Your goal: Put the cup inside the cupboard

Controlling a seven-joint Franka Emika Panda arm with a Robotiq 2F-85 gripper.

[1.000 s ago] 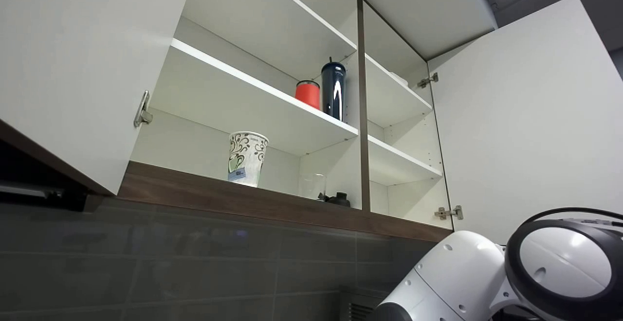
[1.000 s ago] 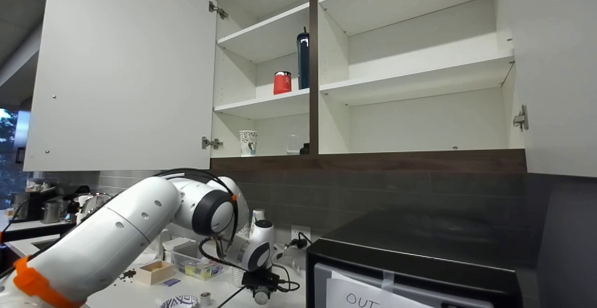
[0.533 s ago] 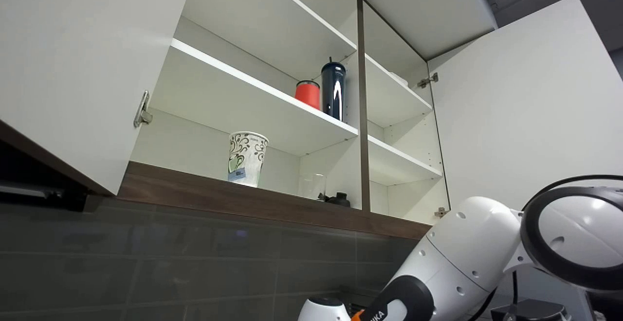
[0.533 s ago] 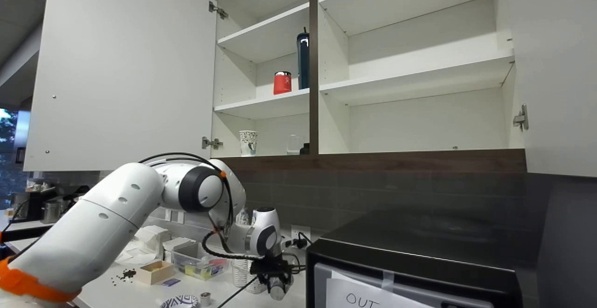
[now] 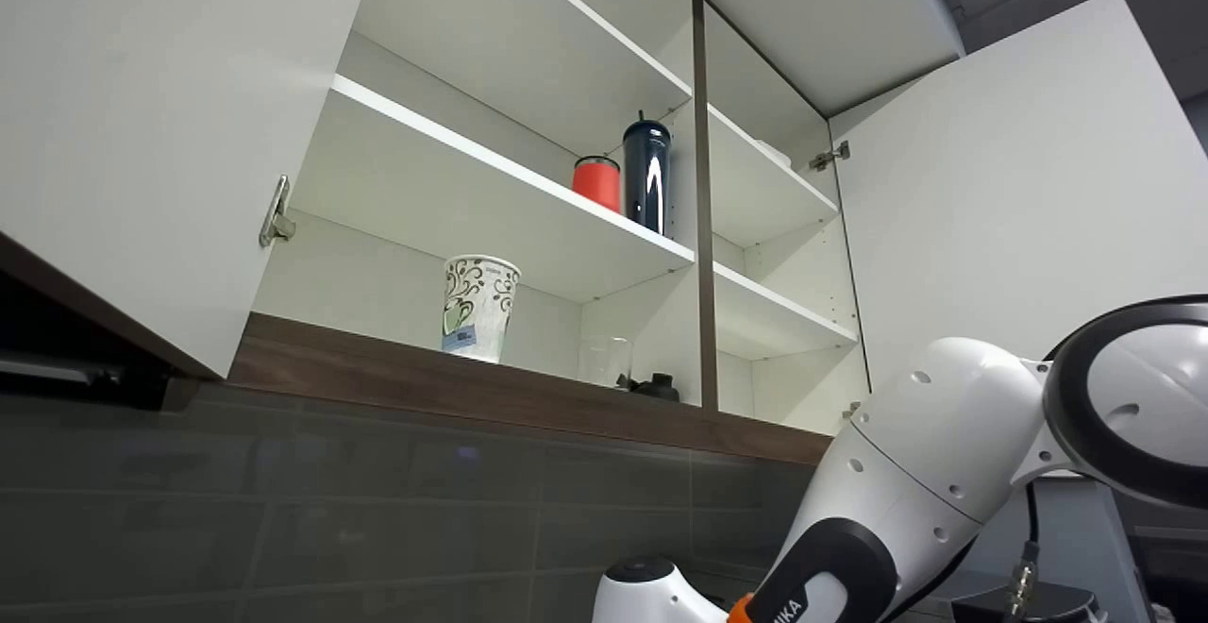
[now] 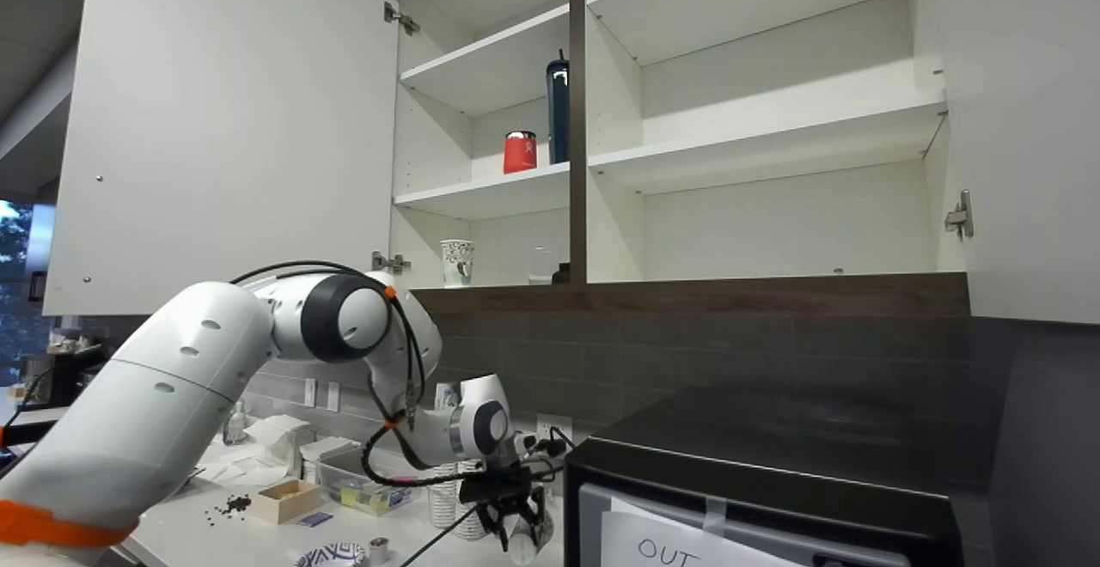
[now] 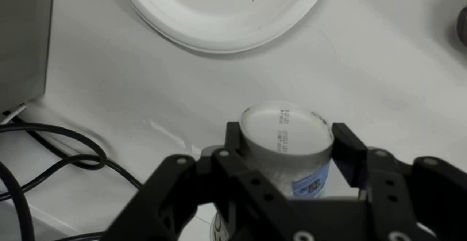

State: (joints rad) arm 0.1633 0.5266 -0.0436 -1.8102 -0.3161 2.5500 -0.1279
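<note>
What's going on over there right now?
The Franka arm holds a paper cup in its end effector over the counter, its printed base showing in the wrist view. It isn't in the cupboard yet: the doors stand open, with a vine-patterned paper cup at the bottom and a red tumbler on the shelf above.

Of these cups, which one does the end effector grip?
The pale cup whose base the wrist view shows: the end effector clamps its sides. The swirl-patterned cup and red cup stand in the cupboard; stacked cups are on the counter.
</note>
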